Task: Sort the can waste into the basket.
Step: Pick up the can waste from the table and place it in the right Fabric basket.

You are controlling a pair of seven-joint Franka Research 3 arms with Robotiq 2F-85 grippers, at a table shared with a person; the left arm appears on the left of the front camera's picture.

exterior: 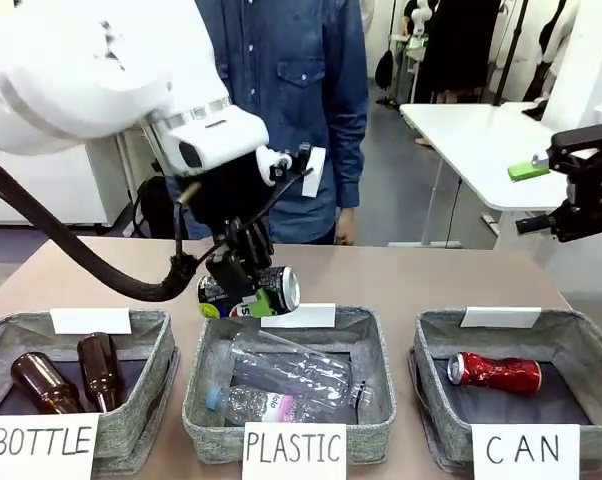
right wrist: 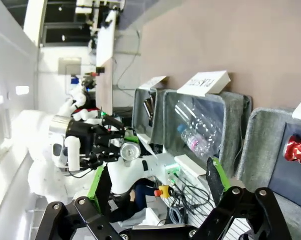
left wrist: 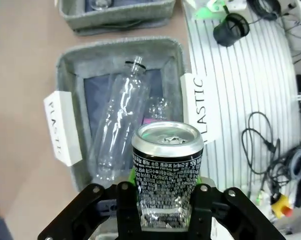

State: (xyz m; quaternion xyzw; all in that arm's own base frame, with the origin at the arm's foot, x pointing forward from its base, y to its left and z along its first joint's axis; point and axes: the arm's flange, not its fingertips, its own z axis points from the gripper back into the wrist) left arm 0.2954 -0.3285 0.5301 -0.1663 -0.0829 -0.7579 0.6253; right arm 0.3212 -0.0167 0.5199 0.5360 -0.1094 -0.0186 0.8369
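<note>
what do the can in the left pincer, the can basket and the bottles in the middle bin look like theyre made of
Dark can: thin metal by the look, shiny silver top, printed black wall.
CAN basket: grey felt-like fabric, matte, soft sagging rim.
Bottles: clear plastic, see-through and glossy, one lightly crumpled.

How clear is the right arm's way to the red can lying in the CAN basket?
Probably clear. The right gripper hangs open above that side of the table, and the red can lies uncovered in the open-topped CAN basket. The left gripper, shut on the dark can, is over the PLASTIC basket, away from there.
</note>
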